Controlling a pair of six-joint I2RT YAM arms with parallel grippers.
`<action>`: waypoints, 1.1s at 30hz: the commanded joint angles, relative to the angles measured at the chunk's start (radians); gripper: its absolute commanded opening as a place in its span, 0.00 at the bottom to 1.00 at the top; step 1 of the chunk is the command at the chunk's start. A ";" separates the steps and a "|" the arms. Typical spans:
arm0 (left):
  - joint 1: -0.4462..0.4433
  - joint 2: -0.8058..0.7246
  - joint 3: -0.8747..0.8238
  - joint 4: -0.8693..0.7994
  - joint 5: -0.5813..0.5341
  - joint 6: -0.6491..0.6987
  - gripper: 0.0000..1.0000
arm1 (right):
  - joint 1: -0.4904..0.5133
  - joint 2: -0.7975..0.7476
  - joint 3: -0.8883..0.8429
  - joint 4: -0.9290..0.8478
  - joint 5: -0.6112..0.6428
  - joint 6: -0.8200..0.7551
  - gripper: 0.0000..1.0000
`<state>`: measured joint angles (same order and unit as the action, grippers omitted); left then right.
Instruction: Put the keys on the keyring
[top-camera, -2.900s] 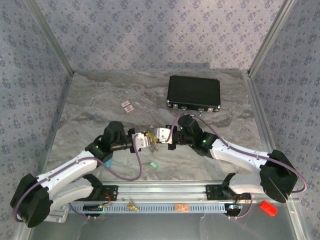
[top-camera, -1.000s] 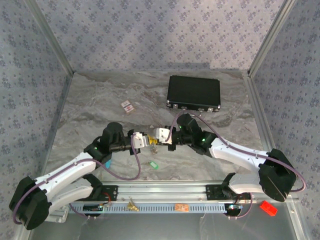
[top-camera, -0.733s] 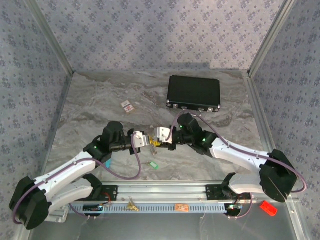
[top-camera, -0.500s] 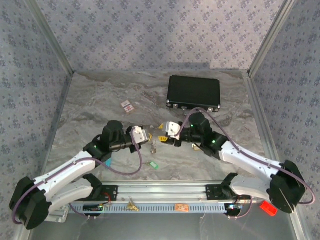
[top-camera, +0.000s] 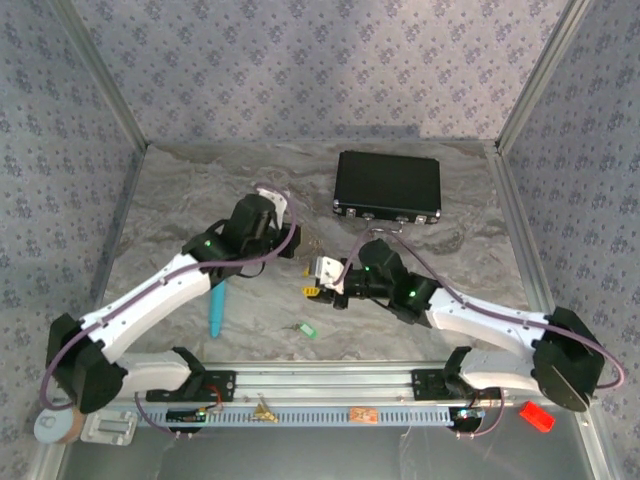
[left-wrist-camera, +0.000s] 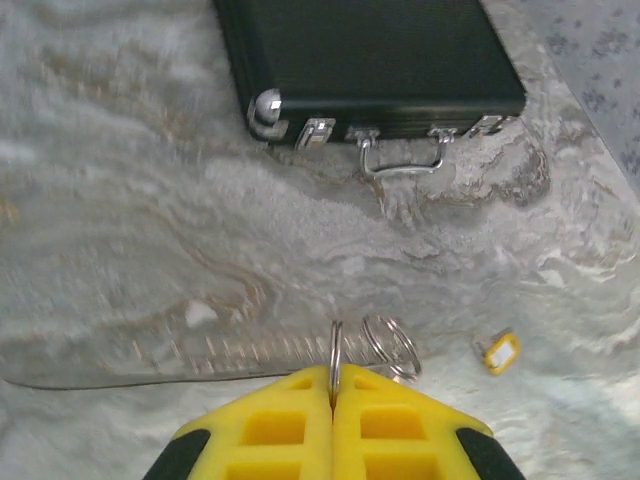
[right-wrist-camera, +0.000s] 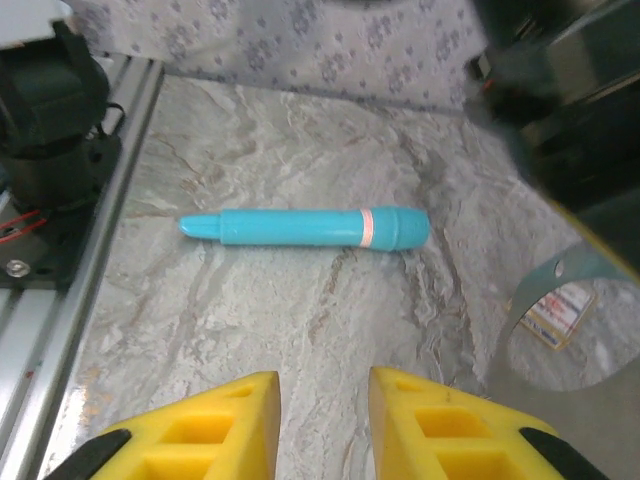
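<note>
Keyring: one pale silvery-grey hoop (right-wrist-camera: 530, 290), thin-rimmed, being pinched at its rim by the left end effector (left-wrist-camera: 333, 385), which is clenching tight on it.
Keys: two, both lying loose on the marbled worktop (top-camera: 180, 200). The yellow-headed key (left-wrist-camera: 499, 352) is sitting right of the pinched rim, apart from it. The green-headed key (top-camera: 307, 327) is lying nearer the arm bases.
Right end effector (right-wrist-camera: 325, 420): standing parted, grasping nothing.
Others: one black case (top-camera: 388, 187), one teal pen (right-wrist-camera: 300, 228), and one red-and-white card (right-wrist-camera: 556, 315) showing through the hoop, its print too blurred to read.
</note>
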<state>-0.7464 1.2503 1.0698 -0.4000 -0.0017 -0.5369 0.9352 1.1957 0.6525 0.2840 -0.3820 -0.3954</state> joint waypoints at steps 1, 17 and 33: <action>-0.003 0.054 0.119 -0.144 0.002 -0.291 0.00 | 0.013 0.040 -0.025 0.126 0.095 0.058 0.29; 0.050 0.161 0.226 -0.313 0.304 -0.972 0.00 | -0.053 0.102 -0.130 0.400 0.202 0.050 0.28; 0.051 0.142 0.136 -0.230 0.456 -1.202 0.00 | -0.066 0.150 -0.193 0.574 0.259 0.044 0.27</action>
<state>-0.6975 1.4303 1.2282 -0.6678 0.3901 -1.6131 0.8787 1.3468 0.4782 0.7578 -0.1417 -0.3614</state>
